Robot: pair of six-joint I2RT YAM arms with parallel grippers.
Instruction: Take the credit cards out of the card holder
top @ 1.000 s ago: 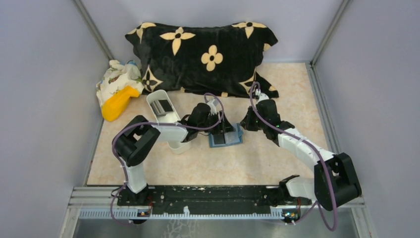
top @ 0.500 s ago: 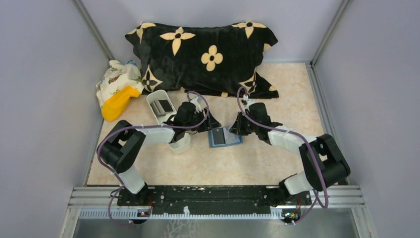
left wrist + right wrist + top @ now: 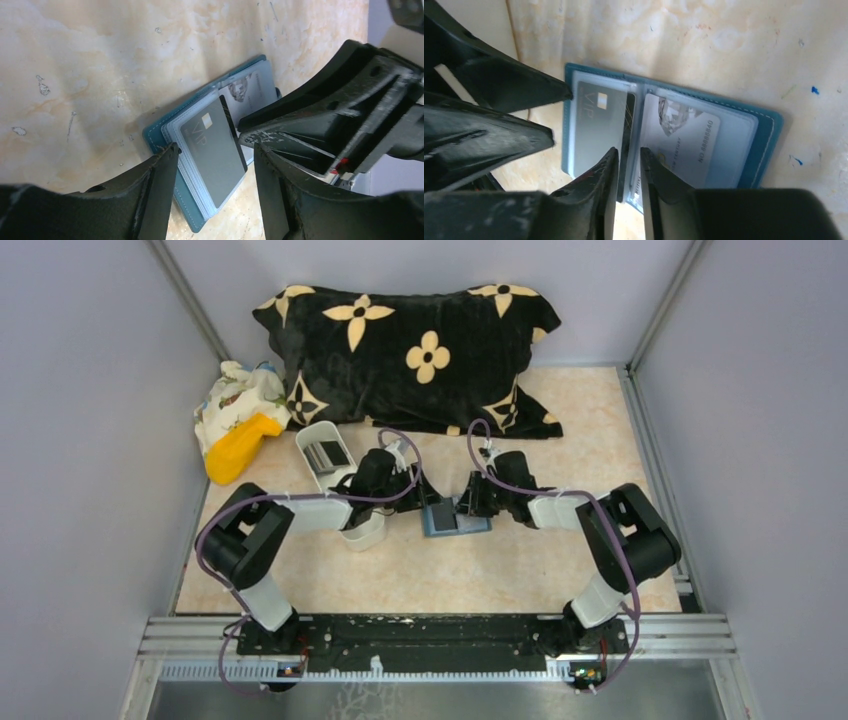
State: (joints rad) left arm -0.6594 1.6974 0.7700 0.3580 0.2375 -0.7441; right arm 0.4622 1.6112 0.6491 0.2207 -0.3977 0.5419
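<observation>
Right gripper (image 3: 629,152) has swung in to centre frame, jaws parted a slit, gripping nothing | teal stitched card holder (image 3: 769,131) lies open there | left gripper (image 3: 216,149) released, straddling its edge | matte grey card (image 3: 591,135) reads "VIP" | silvery card (image 3: 689,135) "NO.8888880", clear sleeves

**What We Find on the Desk**

The pale marbled desk (image 3: 520,570) carries the blue card holder (image 3: 452,524), lying open and flat between the left end effector (image 3: 425,503) and the right end effector (image 3: 466,508). We see a white tray (image 3: 362,533) just left of the left end effector. Beyond both lies a black flowered pillow (image 3: 420,350). Far to their left are a yellow object (image 3: 238,448) and a patterned cloth (image 3: 232,395).
</observation>
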